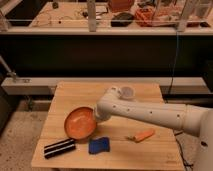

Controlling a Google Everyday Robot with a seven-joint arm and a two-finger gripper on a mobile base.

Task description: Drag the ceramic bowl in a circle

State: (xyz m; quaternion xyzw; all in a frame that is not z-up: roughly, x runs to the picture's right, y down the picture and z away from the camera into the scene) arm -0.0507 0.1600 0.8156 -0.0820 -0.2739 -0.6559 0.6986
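At the ceramic bowl [79, 125] the outstretched arm [150, 114] rests its jaws.

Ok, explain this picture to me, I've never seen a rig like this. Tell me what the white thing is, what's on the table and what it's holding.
The white thing is a robot arm reaching in from the right. It belongs to a mobile robot with one arm. At its end is the gripper, its two-finger hand, which sits low at the right rim of the ceramic bowl.

There is only one picture, looking down at a wooden table from above one of its long sides.

On the table lie the orange bowl near the left side, a blue sponge just in front of it, a black striped block at the front left corner, and a small carrot to the right.

The gripper actually clamps the bowl. It meets the rim, and nothing else is held.
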